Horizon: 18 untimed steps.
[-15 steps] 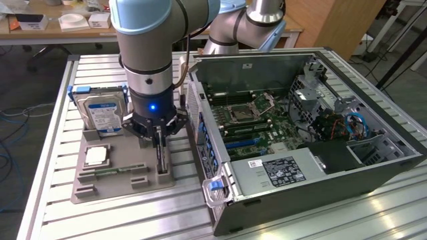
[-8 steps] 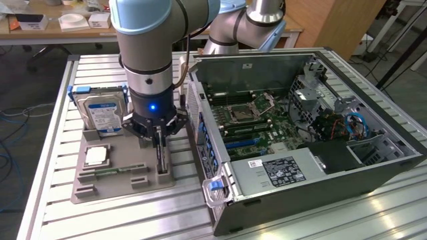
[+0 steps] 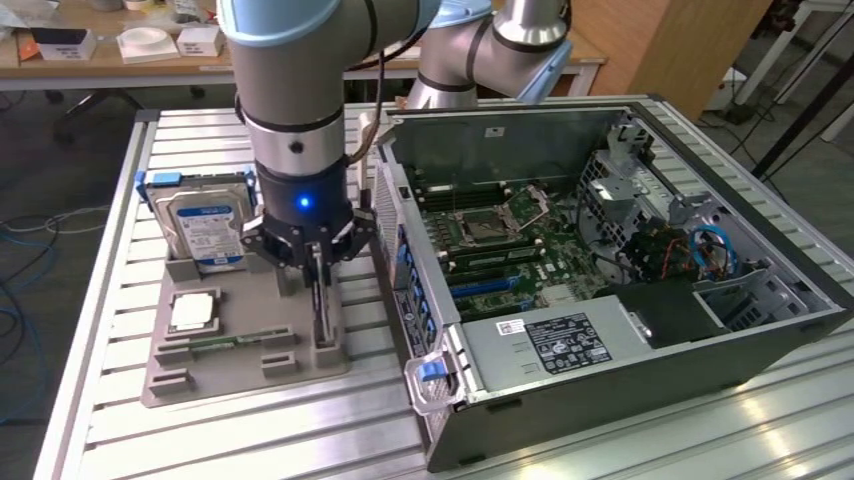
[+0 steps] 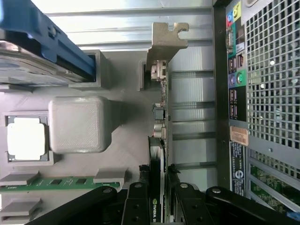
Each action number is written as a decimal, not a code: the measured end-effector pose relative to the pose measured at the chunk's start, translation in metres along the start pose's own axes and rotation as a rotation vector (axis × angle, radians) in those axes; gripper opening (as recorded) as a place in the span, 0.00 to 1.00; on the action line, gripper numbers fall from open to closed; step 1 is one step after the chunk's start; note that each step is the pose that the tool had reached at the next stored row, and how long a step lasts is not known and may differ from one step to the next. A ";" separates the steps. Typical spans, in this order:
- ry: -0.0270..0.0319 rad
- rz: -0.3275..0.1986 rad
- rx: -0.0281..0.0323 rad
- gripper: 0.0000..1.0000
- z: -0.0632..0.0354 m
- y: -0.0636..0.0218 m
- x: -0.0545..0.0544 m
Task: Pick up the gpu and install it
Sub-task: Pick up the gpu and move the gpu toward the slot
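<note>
The pick-up step is in hand: the gpu (image 3: 322,320) (image 4: 161,117) stands on edge in its slot of the grey holder tray (image 3: 200,375), at about nine o'clock from the open computer case (image 3: 447,425) in the exterior view, with the gripper (image 3: 315,275) (image 4: 158,185) pinching its upper edge from both sides. Lifting it would, I judge, call for a straight pull toward twelve o'clock without twisting the thin board. The arm hangs vertical, wrist pointing down at six o'clock over the tray

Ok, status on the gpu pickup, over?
Gripper shut on the gpu, at its top edge. Card upright, seated in the gray holder slot, not lifted. Open computer case close alongside.
</note>
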<state>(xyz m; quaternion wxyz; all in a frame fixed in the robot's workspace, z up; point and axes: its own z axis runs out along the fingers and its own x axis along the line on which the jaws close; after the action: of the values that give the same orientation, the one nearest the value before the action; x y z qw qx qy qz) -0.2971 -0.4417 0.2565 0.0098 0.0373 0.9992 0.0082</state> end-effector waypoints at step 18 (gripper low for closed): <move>0.0001 0.000 0.0000 0.26 -0.0820 0.0014 -0.002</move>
<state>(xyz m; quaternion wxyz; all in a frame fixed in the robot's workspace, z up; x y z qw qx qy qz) -0.2971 -0.4417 0.3386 0.0097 0.0373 0.9992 0.0082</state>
